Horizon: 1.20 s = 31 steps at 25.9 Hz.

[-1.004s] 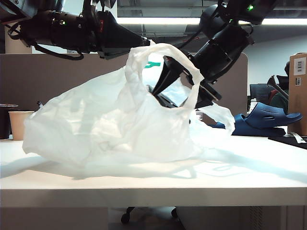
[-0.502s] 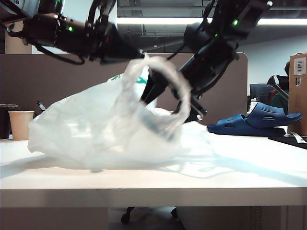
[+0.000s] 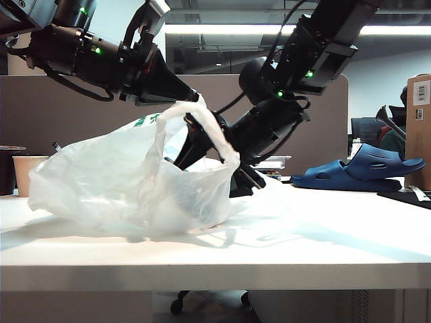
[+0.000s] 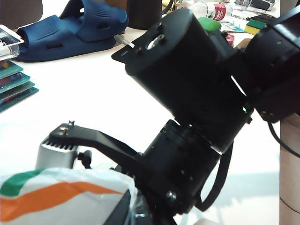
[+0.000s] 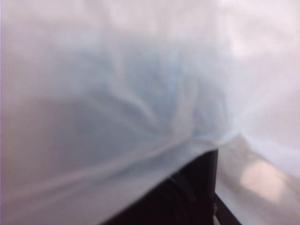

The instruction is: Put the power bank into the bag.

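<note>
While my left gripper (image 3: 192, 97) pinches the bag (image 3: 121, 182) handle up, my right gripper (image 3: 202, 145) is inside, jaws apart; whether it holds the power bank I cannot tell, so next I let go inside.

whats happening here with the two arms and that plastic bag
The left gripper is shut on the top edge of the large crinkled translucent white plastic bag, holding its mouth up over the white table. The right gripper reaches down into the bag's opening, plastic draped across its camera. The power bank cannot be made out from here, so whether it is in the bag or in the right gripper's fingers is unclear.
</note>
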### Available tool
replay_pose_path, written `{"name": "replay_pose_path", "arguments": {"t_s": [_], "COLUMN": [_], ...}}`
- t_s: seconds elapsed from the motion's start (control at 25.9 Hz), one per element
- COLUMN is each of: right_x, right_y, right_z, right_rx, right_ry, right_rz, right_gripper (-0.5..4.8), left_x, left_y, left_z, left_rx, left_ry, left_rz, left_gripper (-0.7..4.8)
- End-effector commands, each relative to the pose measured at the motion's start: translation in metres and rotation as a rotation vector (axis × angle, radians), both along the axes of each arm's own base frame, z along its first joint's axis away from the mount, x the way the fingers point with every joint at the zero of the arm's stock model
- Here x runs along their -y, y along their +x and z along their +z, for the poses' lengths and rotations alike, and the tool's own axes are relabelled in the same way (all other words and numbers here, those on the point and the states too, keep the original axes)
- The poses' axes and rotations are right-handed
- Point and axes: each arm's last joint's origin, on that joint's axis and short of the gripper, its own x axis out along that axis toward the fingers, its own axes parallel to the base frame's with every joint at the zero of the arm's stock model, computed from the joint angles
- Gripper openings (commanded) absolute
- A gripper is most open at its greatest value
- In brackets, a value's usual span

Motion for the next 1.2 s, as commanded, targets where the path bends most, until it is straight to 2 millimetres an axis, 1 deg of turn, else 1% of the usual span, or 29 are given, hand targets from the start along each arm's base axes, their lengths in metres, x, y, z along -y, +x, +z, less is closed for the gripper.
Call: {"name": "replay_pose_path", "arguments": {"t_s": [0.04, 0.27, 0.42, 0.46, 0.5, 0.54, 0.58, 0.69, 0.81, 0.89, 0.96, 1.0, 1.04, 1.2], "right_x": [-0.006, -0.014, -0.02, -0.022, -0.024, -0.024, -0.024, -0.024, -0.021, -0.021, -0.022, -0.022, -0.022, -0.022], "right_y": [0.002, 0.0, -0.003, -0.004, -0.005, -0.005, -0.005, -0.005, -0.004, -0.004, -0.005, -0.005, -0.005, -0.005], "right_z": [0.01, 0.002, -0.002, -0.003, -0.003, -0.003, -0.003, -0.003, -0.003, -0.004, -0.006, -0.006, -0.006, -0.007], "right_rx": [0.069, 0.071, 0.047, 0.044, 0.043, 0.042, 0.043, 0.046, 0.042, 0.039, 0.039, 0.04, 0.041, 0.038], "right_ry": [0.016, 0.013, 0.042, 0.047, 0.046, 0.046, 0.047, 0.048, 0.043, 0.022, 0.011, 0.007, 0.007, -0.013], "right_rz": [-0.021, -0.017, 0.037, 0.048, 0.053, 0.053, 0.054, 0.053, 0.044, 0.027, 0.018, 0.017, 0.016, -0.001], "right_gripper": [2.29, 2.29, 2.35, 2.46, 2.9, 3.17, 3.28, 3.34, 3.81, 3.83, 4.15, 4.46, 4.61, 4.73], "left_x": [0.0, 0.0, 0.0, 0.0, 0.0, 0.0, 0.0, 0.0, 0.0, 0.0, -0.001, -0.001, -0.001, -0.001], "left_y": [0.0, 0.0, -0.001, -0.001, -0.001, -0.001, -0.001, -0.001, -0.001, 0.0, 0.0, 0.0, 0.0, 0.0], "left_z": [0.001, 0.001, 0.0, 0.0, 0.0, 0.0, 0.0, -0.001, -0.001, -0.001, -0.001, -0.001, -0.001, -0.001], "left_rx": [0.0, 0.0, -0.007, -0.008, -0.011, -0.013, -0.016, -0.02, -0.019, -0.017, -0.016, -0.016, -0.016, -0.016], "left_ry": [-0.003, -0.003, -0.001, 0.0, 0.001, 0.001, 0.002, 0.004, 0.006, 0.014, 0.021, 0.021, 0.021, 0.021], "left_rz": [-0.004, -0.004, -0.004, -0.004, -0.004, -0.004, -0.004, -0.003, 0.004, 0.026, 0.046, 0.046, 0.046, 0.046], "left_gripper": [-0.06, -0.05, -0.05, -0.05, -0.05, -0.05, -0.05, -0.05, -0.05, -0.05, -0.05, -0.05, -0.05, -0.05]}}
